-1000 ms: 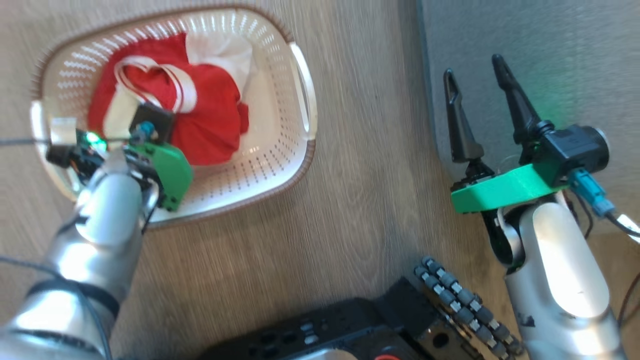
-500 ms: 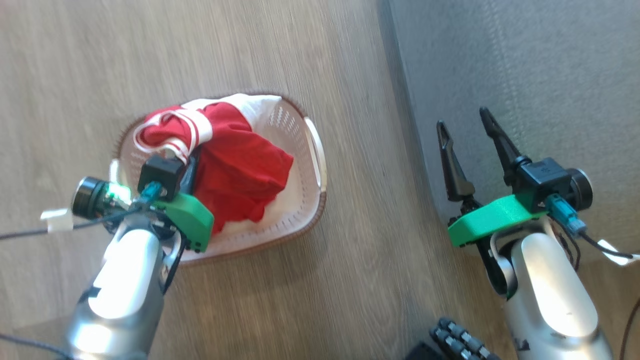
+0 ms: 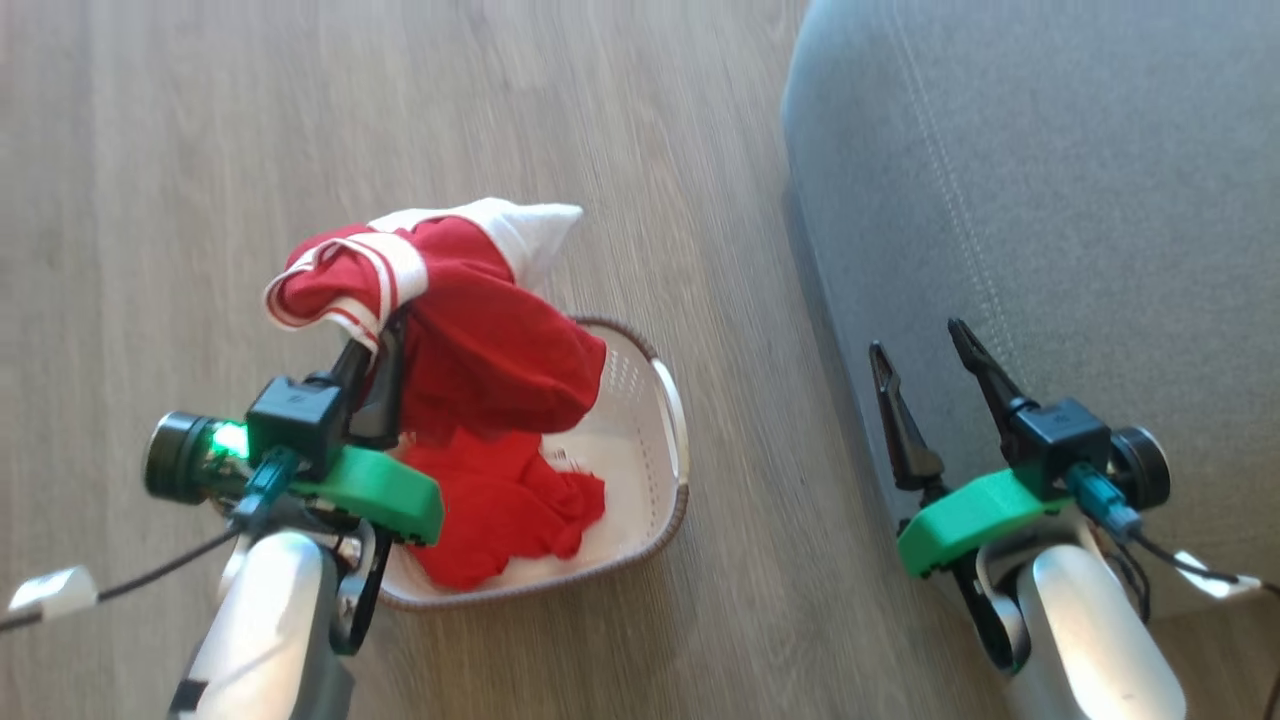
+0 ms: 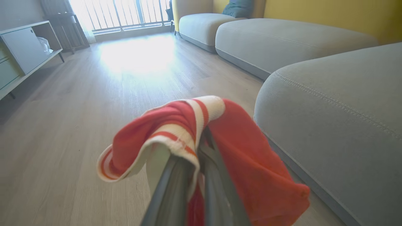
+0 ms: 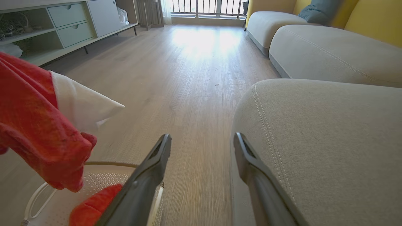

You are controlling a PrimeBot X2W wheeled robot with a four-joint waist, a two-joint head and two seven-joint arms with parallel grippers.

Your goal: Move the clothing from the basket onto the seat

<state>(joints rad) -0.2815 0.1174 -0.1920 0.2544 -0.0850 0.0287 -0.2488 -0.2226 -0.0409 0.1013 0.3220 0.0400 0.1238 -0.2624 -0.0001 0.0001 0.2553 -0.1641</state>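
Clothing [image 3: 480, 340] lifted from basket [image 3: 640, 470]; red, white-trimmed.

red clothing [image 3: 480, 330] above basket [image 3: 640, 440], grey seat [image 3: 1050, 200] near

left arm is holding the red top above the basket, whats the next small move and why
Probably carry the left gripper rightward toward the seat, jaws kept shut. The trimmed garment hangs from it above the basket, the seat lies to the right, and another red piece waits in the basket.
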